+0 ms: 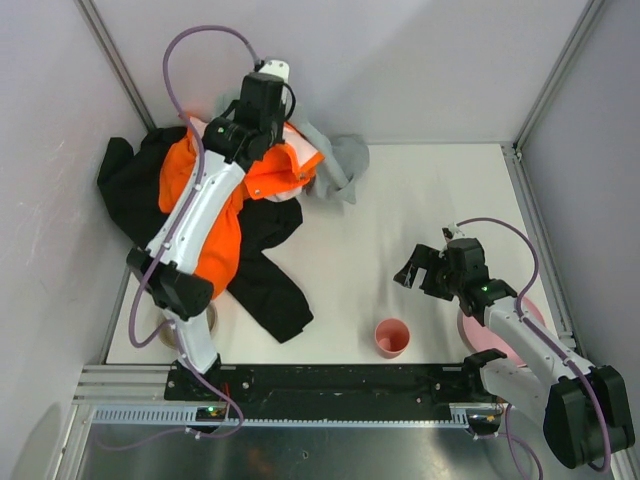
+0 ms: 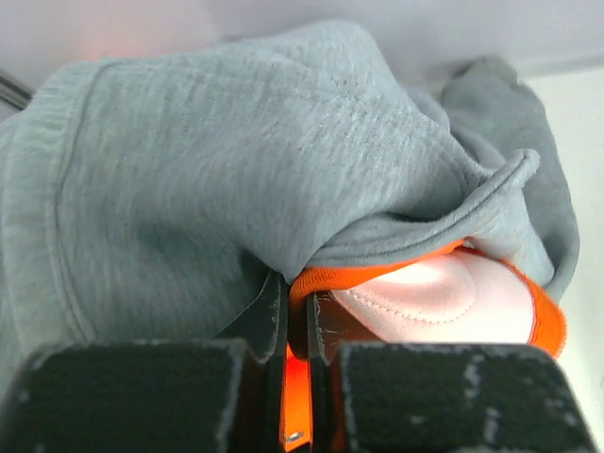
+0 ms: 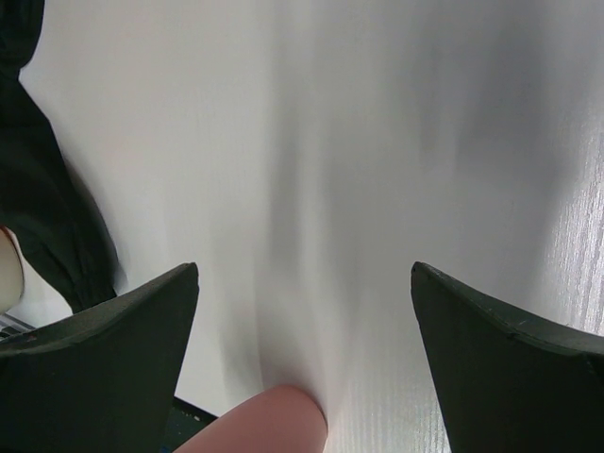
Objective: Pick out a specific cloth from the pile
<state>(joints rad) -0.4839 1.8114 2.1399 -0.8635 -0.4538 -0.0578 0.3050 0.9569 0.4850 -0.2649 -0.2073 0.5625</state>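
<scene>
The pile lies at the back left: bright orange, light grey, pale pink and black fabric. A long black piece trails toward the front. I cannot tell the small black cloth apart from the larger black garment. My left gripper is raised well above the table, shut on a fold of the orange garment. In the left wrist view the gripper has grey fabric draped just ahead. My right gripper is open and empty over bare table, also shown in the right wrist view.
A pink cup stands near the front middle, and its rim shows in the right wrist view. A pink plate lies under the right arm. Black fabric shows at the left of the right wrist view. Walls close in on three sides.
</scene>
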